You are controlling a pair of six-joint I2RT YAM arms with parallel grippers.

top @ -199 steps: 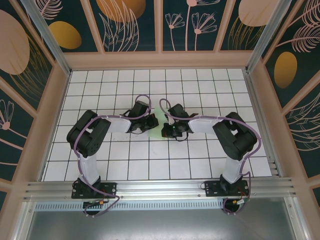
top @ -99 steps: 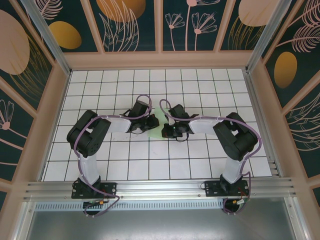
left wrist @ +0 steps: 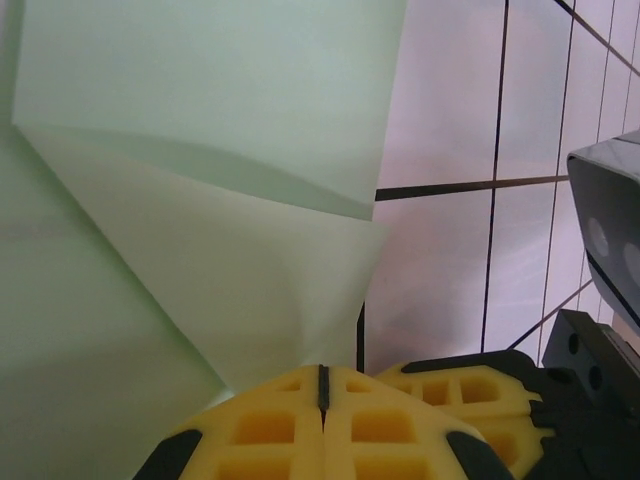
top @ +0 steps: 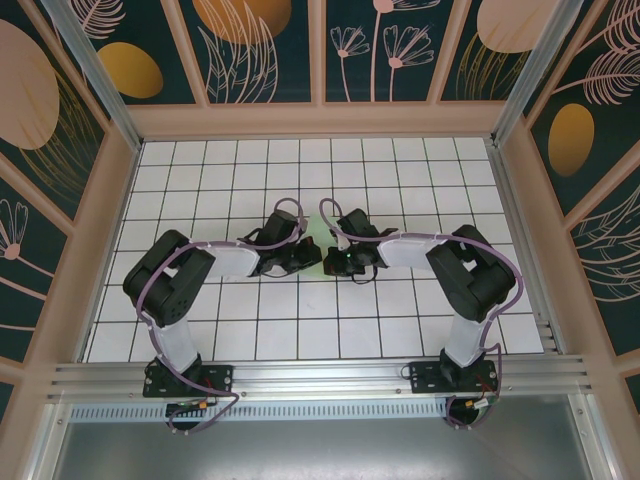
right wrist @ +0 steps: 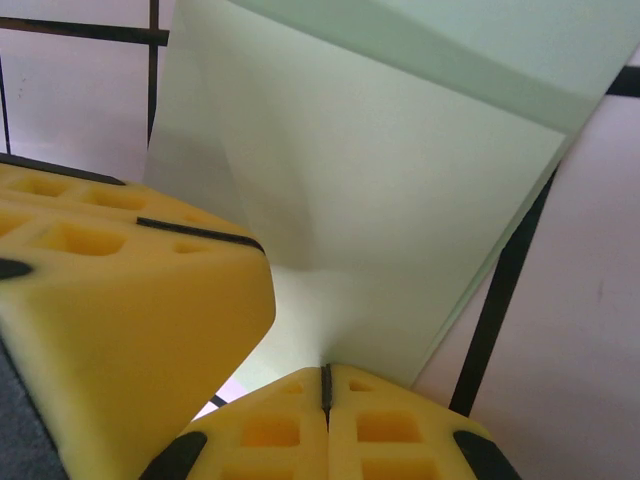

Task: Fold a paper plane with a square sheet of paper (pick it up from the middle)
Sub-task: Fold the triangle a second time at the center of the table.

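Where the two arms meet at the centre of the top view, the left gripper (top: 303, 258) and the right gripper (top: 335, 263) sit tip to tip on the white tiled table (top: 400, 300). The pale mint-green sheet of paper (top: 316, 240) peeks out between and just above them. In the left wrist view, the left gripper's yellow pads (left wrist: 260, 430) at the bottom centre are pressed together with only a thin seam between them. They pinch a tapering fold of the paper, which spreads in overlapping layers over the left and upper part of the frame. In the right wrist view, the right gripper's pads (right wrist: 400, 430) at the bottom edge are likewise clamped tight on a point of the paper, which fans toward the upper right. A yellow finger (right wrist: 100, 290) of the left gripper sits just beside them at the left of the frame
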